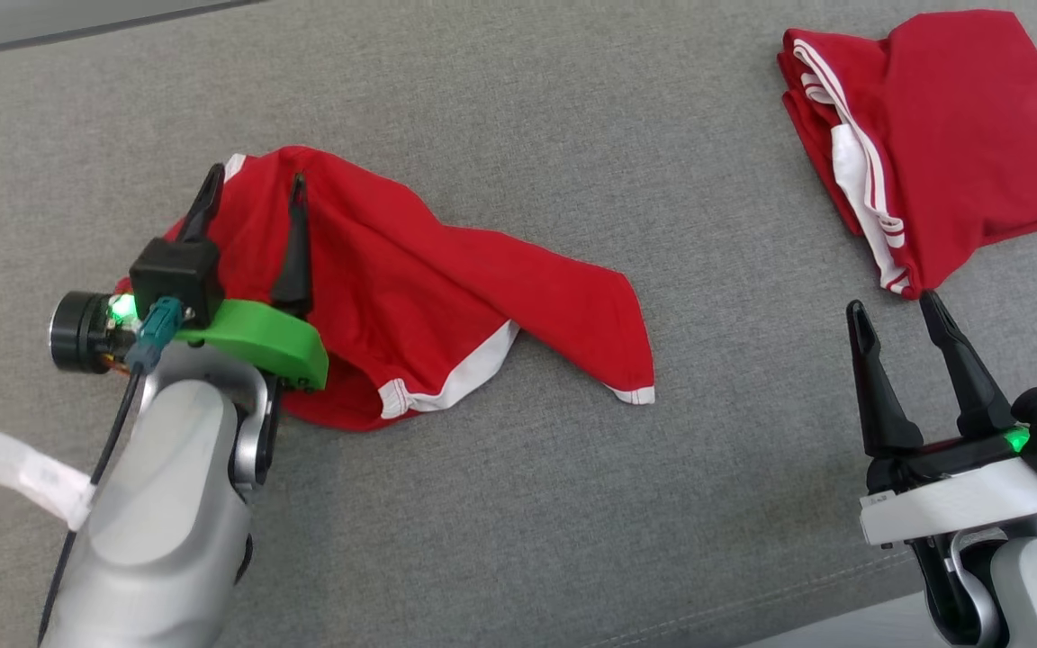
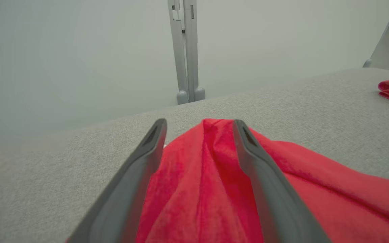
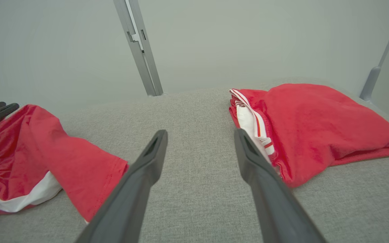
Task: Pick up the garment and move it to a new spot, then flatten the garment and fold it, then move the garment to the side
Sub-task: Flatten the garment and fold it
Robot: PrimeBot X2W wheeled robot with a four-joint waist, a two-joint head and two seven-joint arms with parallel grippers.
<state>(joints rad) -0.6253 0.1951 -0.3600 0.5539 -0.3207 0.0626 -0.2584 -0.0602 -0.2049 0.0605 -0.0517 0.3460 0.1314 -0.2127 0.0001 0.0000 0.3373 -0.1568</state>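
Observation:
A crumpled red garment (image 1: 446,279) with white trim lies at the centre left of the grey surface; its cloth (image 2: 208,182) bunches up between my left fingers, and its right end (image 3: 62,158) reaches toward the right arm. My left gripper (image 1: 256,186) stands open over the garment's left end, its fingers astride a raised fold without clamping it. My right gripper (image 1: 895,308) is open above bare surface at the lower right, nothing between its fingers (image 3: 147,162).
A second red garment (image 1: 942,135) with white stripes lies folded at the far right, close beside my right fingertips; it also shows in the right wrist view (image 3: 316,125). A grey upright post (image 2: 186,50) stands behind the surface's far edge.

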